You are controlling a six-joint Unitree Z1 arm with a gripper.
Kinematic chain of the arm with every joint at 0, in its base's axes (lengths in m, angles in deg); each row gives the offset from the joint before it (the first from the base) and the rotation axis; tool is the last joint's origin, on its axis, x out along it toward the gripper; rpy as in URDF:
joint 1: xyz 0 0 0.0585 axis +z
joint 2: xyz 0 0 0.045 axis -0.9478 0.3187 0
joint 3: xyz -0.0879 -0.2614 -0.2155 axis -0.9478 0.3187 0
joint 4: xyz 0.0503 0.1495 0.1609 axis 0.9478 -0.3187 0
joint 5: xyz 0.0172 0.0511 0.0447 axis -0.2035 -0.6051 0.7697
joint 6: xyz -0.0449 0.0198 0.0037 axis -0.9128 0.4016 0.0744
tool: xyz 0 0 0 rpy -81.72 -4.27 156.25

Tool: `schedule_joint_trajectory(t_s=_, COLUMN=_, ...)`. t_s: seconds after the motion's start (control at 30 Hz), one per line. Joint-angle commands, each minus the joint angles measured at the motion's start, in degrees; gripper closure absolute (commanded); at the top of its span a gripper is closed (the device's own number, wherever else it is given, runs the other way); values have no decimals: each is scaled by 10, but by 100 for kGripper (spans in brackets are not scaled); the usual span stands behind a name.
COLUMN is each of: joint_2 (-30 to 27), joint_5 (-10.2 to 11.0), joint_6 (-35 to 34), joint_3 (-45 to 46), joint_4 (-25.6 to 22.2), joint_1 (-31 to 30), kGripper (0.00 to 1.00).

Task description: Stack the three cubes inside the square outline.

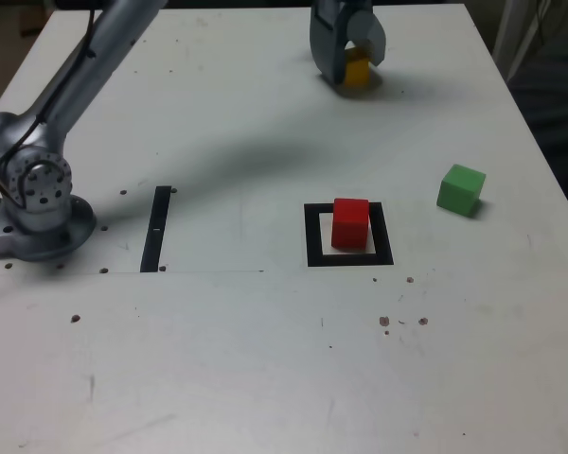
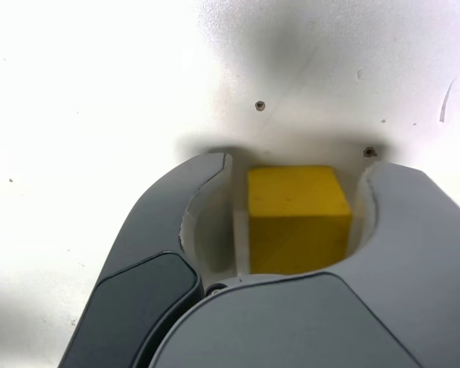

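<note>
At the far side of the table, my gripper (image 1: 353, 79) points down over the yellow cube (image 1: 357, 72). The wrist view shows the yellow cube (image 2: 297, 218) sitting on the table between the two grey jaws of the gripper (image 2: 299, 172), which press close on both of its sides. A red cube (image 1: 350, 223) stands inside the square outline (image 1: 314, 238) near the table's middle. The green cube (image 1: 461, 189) lies alone toward the exterior view's right, apart from the outline.
The arm's base (image 1: 38, 203) is bolted at the exterior view's left, and the arm's links reach across the table's back. A narrow black strip (image 1: 157, 229) lies flat beside the base. Small screw holes dot the white tabletop.
</note>
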Motion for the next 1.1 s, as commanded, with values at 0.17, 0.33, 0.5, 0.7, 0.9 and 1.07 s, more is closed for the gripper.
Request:
schedule_joint_trajectory(t_s=0.17, joint_2=-1, joint_5=-1, joint_6=13, joint_3=5, joint_4=-6, joint_1=-6, kGripper=71)
schedule_joint_trajectory(t_s=0.33, joint_2=-10, joint_5=0, joint_6=31, joint_3=13, joint_4=-12, joint_1=-11, kGripper=71)
schedule_joint_trajectory(t_s=0.5, joint_2=-40, joint_5=2, joint_6=57, joint_3=45, joint_4=-16, joint_1=-23, kGripper=71)
schedule_joint_trajectory(t_s=0.7, joint_2=-108, joint_5=2, joint_6=72, joint_3=120, joint_4=-11, joint_1=-49, kGripper=71)
schedule_joint_trajectory(t_s=0.9, joint_2=-180, joint_5=-3, joint_6=75, joint_3=202, joint_4=-5, joint_1=-83, kGripper=71)
schedule_joint_trajectory(t_s=1.07, joint_2=-230, joint_5=-16, joint_6=75, joint_3=263, joint_4=14, joint_1=-117, kGripper=71)
